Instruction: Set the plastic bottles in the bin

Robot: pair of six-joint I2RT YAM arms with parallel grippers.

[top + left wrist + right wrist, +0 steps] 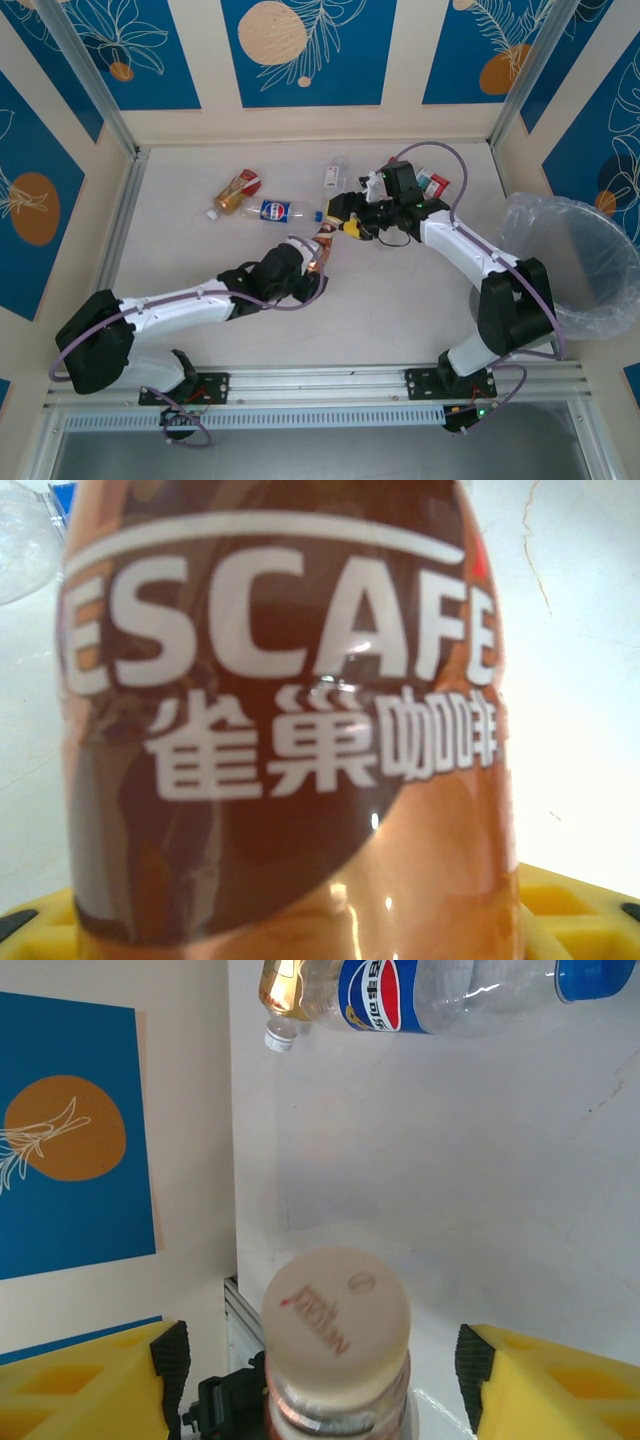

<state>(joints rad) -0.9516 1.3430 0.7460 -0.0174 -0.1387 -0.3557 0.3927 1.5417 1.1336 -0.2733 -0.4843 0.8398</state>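
Top view: our left hand (318, 260) is clamped on the brown plastic coffee bottle (327, 243). The right hand (345, 224) sits right at that bottle's far end. We see the round bag-lined bin (585, 262) well off to the right hand's right.

Left wrist: the coffee bottle's label is hard against the lens, with yellow pads (570, 905) on either side.

Right wrist: the cream cap (336, 1315) sits between the yellow fingers (90, 1380) with gaps both sides, so the right hand is released. A clear blue-labelled plastic bottle (420, 995) lies beyond on the white surface (450, 1180).
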